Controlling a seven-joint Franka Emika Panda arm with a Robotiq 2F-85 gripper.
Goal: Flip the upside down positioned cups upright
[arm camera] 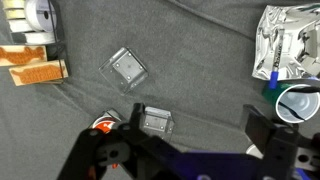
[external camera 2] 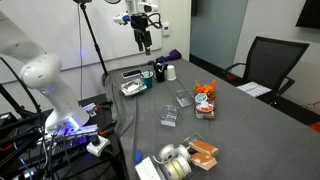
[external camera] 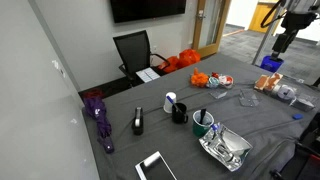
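In an exterior view, the small plain white handleless cup [external camera: 170, 101] stands with its axis vertical on the grey cloth-covered table [external camera: 170, 142], just beside the black mug [external camera: 180, 113]. The Robotiq gripper [external camera: 283, 42] hangs high and well apart to the far right, its jaws spread wide and empty.

Table [external camera: 120, 100]: big, with a grey cloth over it, seen in both exterior views.
Chair [external camera: 133, 48]: black, with arms, standing just past the table's far edge.
Wall [external camera: 45, 40]: white and plain.
Screen [external camera: 147, 8]: dark, hanging on the back wall above the chair.
Door [external camera: 207, 25]: brown wood, beside the screen.
Floor [external camera: 240, 45]: grey carpet past the door.
Light: bright and even.
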